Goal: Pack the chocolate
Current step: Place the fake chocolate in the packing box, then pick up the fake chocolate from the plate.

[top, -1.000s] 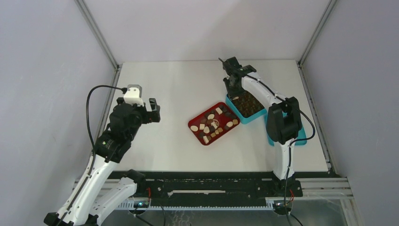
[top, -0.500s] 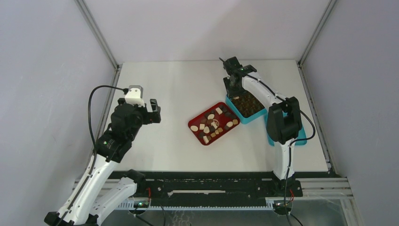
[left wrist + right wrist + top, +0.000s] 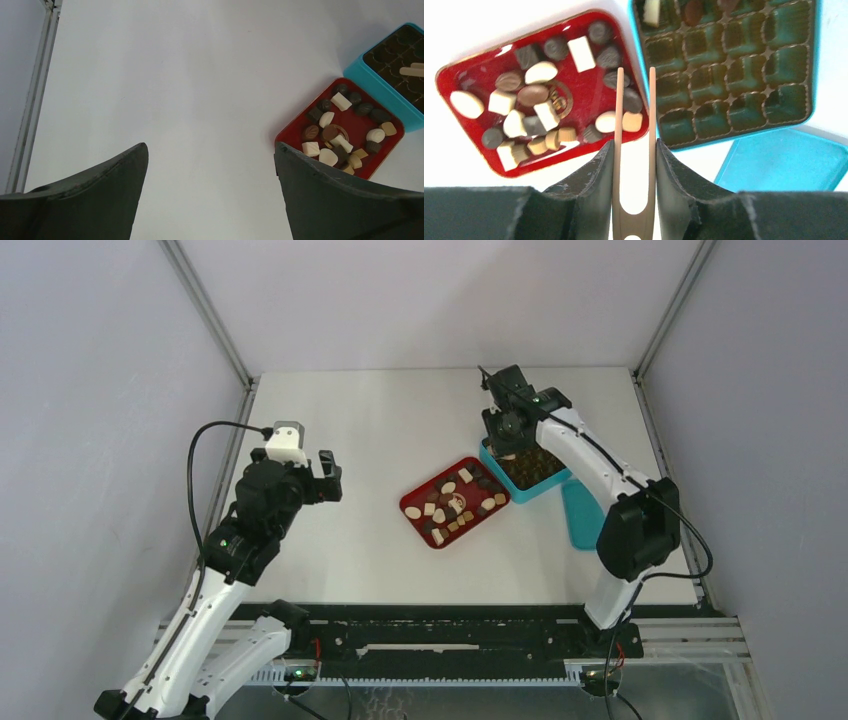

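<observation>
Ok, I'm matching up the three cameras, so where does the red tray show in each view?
Top external: the red tray sits mid-table, left of the teal box.
Left wrist: the tray is at the right, the box up-right of it.
Right wrist: the tray fills the upper left, the box to its right.
Shared landmark: the teal box beside the tray.

The top camera looked down over the whole table (image 3: 350,420) from above its near edge. The left wrist camera viewed the middle from afar, and the right wrist camera hung close overhead. All three shared the red tray (image 3: 403,506), its chocolate (image 3: 448,488) and the teal box (image 3: 524,496).
</observation>
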Controlling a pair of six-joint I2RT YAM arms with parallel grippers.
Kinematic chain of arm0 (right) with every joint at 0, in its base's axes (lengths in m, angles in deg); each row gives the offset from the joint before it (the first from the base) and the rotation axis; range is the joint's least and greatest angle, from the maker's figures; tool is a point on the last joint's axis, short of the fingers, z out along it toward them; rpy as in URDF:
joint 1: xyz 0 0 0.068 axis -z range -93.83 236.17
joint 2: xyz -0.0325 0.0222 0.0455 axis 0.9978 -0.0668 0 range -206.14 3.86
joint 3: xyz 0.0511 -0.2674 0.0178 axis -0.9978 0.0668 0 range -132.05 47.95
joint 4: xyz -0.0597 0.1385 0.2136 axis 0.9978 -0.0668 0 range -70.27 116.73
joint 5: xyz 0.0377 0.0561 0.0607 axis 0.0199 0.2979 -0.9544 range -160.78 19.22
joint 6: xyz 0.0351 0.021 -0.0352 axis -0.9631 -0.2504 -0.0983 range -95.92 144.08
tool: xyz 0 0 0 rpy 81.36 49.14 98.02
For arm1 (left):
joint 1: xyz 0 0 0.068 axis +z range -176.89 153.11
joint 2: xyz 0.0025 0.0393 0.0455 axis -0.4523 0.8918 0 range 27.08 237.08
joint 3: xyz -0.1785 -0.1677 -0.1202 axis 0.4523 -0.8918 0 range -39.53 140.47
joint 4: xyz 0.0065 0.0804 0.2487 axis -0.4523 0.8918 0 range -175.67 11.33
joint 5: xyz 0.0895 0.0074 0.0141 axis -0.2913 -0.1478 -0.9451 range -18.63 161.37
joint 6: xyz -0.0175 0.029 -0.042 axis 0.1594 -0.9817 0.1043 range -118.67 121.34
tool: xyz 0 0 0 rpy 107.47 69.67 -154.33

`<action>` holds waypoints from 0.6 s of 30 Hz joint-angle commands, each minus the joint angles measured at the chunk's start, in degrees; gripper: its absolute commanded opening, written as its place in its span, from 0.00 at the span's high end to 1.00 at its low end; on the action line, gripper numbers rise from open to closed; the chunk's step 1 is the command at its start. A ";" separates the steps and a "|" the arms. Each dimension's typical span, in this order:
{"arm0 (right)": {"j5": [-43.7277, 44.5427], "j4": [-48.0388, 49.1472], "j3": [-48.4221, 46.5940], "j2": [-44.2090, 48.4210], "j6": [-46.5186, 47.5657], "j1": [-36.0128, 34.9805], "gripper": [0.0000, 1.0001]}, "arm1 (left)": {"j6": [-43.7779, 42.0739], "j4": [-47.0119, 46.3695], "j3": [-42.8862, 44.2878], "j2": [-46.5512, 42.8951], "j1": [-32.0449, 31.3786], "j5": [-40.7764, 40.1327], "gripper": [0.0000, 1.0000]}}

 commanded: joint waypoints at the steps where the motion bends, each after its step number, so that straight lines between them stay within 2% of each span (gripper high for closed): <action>1: -2.97 -1.43 2.66 4.93 -1.38 -2.83 0.61 | 0.25 -1.57 -0.78 -0.79 0.52 0.89 0.00; 10: -5.22 -6.87 7.04 7.60 -1.53 -8.13 0.61 | 0.25 -1.44 -0.69 -1.06 0.55 1.03 0.00; 18: -4.67 -6.41 11.43 6.41 -2.97 -10.89 0.60 | 0.26 -1.31 -0.62 -1.08 0.63 1.47 0.00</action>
